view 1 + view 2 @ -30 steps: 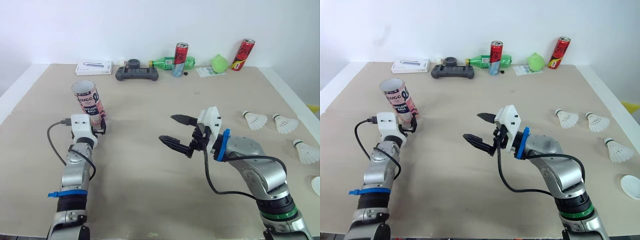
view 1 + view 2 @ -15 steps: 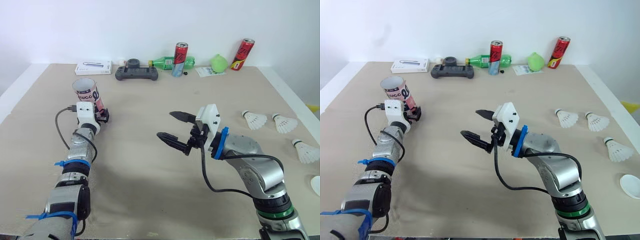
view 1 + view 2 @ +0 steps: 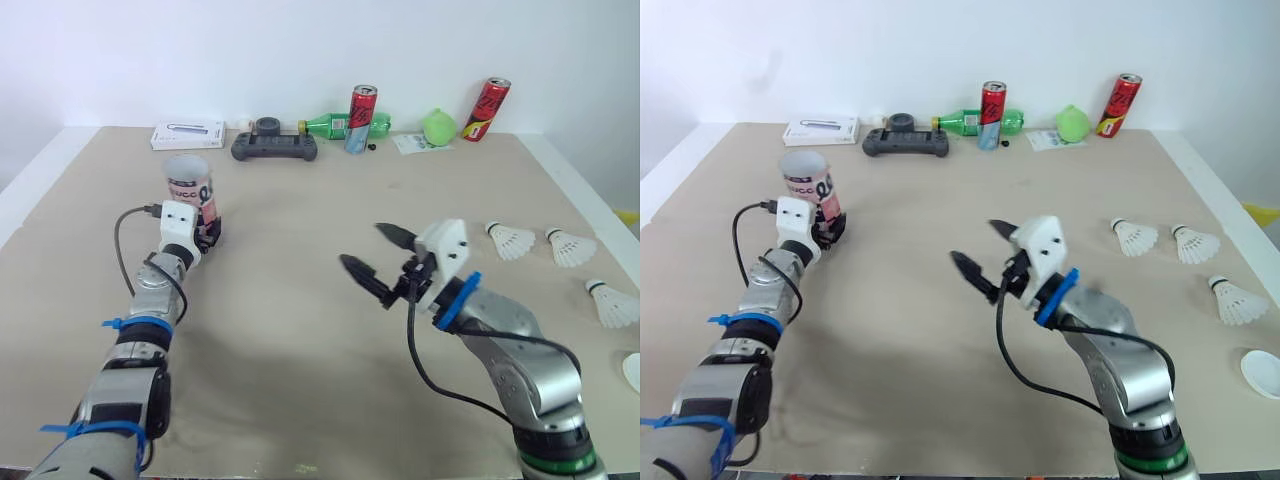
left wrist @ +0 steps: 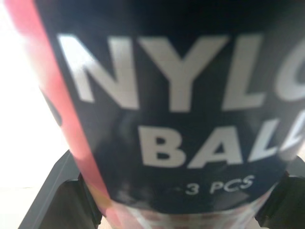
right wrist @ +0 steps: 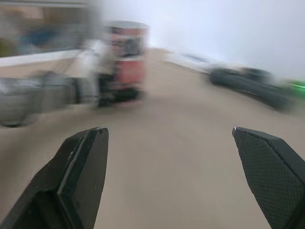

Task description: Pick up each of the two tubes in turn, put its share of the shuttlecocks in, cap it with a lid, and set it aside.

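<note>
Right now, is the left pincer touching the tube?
Touching. The left wrist view shows the tube wedged between the black fingers of the left pincer, both flush against its sides with no gap.

1. Eye views: from the head, forward and down over the table [image 3: 300,330] — nearly one scene
2. Left wrist view: hard up against the tube [image 4: 167,95]
3. Right wrist view: low across the table, facing that tube

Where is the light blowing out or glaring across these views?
Left wrist view: background beside the pink-and-black cardboard tube washes out to plain white; the tube's print stays readable. Eye views: even light on the beige table, no hot spots; the white wall behind is bright. Right wrist view: wall beyond the table reads pale, no glare.
</note>
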Controlling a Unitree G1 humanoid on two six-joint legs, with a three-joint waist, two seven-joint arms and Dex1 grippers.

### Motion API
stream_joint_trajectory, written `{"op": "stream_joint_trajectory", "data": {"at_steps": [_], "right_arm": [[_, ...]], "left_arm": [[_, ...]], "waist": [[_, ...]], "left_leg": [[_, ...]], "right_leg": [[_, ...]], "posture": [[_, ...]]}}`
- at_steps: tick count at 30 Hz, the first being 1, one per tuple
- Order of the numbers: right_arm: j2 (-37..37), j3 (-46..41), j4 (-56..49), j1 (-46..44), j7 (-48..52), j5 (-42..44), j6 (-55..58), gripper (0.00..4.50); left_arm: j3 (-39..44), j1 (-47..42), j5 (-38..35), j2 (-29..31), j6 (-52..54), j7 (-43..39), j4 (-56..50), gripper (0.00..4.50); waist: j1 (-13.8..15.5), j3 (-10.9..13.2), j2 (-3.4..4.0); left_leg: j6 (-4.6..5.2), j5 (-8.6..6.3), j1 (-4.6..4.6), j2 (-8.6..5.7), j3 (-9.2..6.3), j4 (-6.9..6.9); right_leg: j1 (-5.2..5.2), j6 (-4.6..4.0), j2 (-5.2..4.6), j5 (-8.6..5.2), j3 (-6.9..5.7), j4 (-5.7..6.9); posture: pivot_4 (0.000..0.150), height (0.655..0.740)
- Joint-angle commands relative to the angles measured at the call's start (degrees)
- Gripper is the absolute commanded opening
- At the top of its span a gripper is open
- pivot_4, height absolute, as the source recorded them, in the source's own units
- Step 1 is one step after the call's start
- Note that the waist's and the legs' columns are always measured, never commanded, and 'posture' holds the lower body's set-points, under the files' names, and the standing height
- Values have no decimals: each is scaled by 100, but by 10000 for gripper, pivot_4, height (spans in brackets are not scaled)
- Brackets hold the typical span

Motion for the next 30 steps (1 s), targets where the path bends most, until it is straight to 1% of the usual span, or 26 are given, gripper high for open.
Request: {"op": "stream_joint_trajectory", "data": {"at_steps": [1,2,3,7,9,11,15,19,22,30], "right_arm": [[133,-468,-245,563,-712,-627,-368,45000],[208,-554,-230,727,-879,-747,-427,45000],[263,-636,-179,852,-1065,-908,-461,45000],[600,-1193,168,994,-1768,-1053,-155,45000],[688,-1444,476,860,-2058,-1162,-123,45000],[740,-1651,818,668,-2243,-1181,-117,45000],[632,-1746,1579,265,-2218,-1235,-282,45000],[531,-1834,2457,-238,-2161,-1226,-502,45000],[376,-1854,3563,-898,-1987,-1221,-827,45000],[178,-1674,6336,-2495,-1718,-1432,-1963,45000]], "left_arm": [[-588,98,304,498,652,-926,-1696,31175],[-745,144,338,644,919,-1195,-2125,31175],[-888,153,389,783,1121,-1438,-2472,31175],[-1520,39,609,1331,1855,-2556,-3523,31175],[-1862,-19,802,1547,2173,-2978,-3931,31175],[-2168,-72,1044,1669,2334,-3225,-4175,31175],[-2612,-1,1308,1819,2522,-3744,-4525,31175],[-2727,-6,1319,1824,2677,-4018,-4711,31175],[-2849,-96,1442,1859,2702,-4204,-4749,31175],[-2902,-80,1566,1736,2649,-4272,-4699,31175]], "waist": [[6,-1,-1],[6,0,0],[3,0,0],[-8,-2,3],[-18,-2,7],[-52,-2,9],[-124,-3,9],[-153,-2,11],[-166,-1,10],[-166,1,14]], "left_leg": [[-6,3,-7,-1,2,0],[-24,14,-33,-4,2,-2],[-30,18,-34,-6,10,-2],[-27,31,-24,-2,18,-1],[-14,41,-14,-2,33,-2],[-7,46,-8,2,42,-2],[13,57,-2,4,55,-4],[15,58,-2,6,62,-9],[16,58,-6,5,61,-13],[26,54,-4,0,81,-15]], "right_leg": [[-11,-2,-1,1,3,3],[-42,-8,-2,4,6,14],[-50,-14,1,8,12,23],[-46,-18,20,18,16,27],[-47,-40,19,16,28,29],[-47,-40,20,20,29,29],[-47,-38,23,23,39,30],[-53,-35,30,29,51,35],[-57,-27,32,34,53,37],[-60,-12,31,43,80,38]], "posture": [[1500,7377],[1500,7377],[1500,7377],[1500,7377],[1500,7377],[1500,7377],[1500,7377],[1500,7377],[1500,7377],[1500,7377]]}}
